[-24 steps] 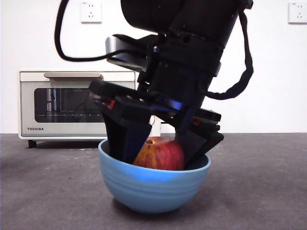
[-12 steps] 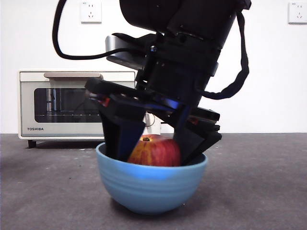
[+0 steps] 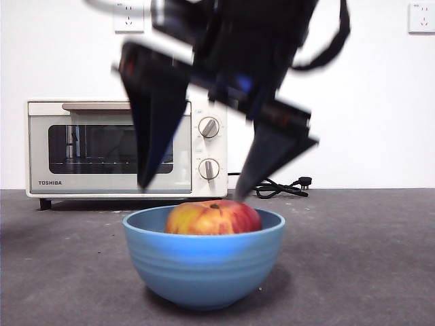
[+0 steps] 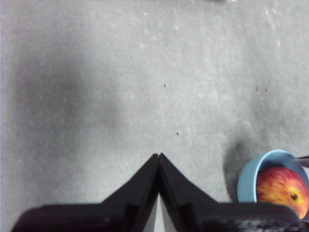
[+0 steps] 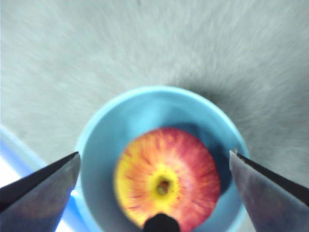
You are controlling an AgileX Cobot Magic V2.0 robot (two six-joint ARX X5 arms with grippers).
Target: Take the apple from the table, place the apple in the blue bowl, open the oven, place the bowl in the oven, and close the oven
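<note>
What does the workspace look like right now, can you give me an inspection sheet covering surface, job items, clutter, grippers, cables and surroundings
Surface: dark grey table, faint pale specks.
Job items: apple sits in the blue bowl, stem up; oven stands behind at the wall, door shut.
Clutter: nothing seen.
Grippers: right gripper above the bowl, jaws wide open, clear of the apple, blurred; left gripper shut, holding nothing, over bare table beside the bowl.
Cables: black cord with plug lies on the table right of the oven; arm cable loops near the wrist.
Surroundings: white wall, two sockets.
</note>
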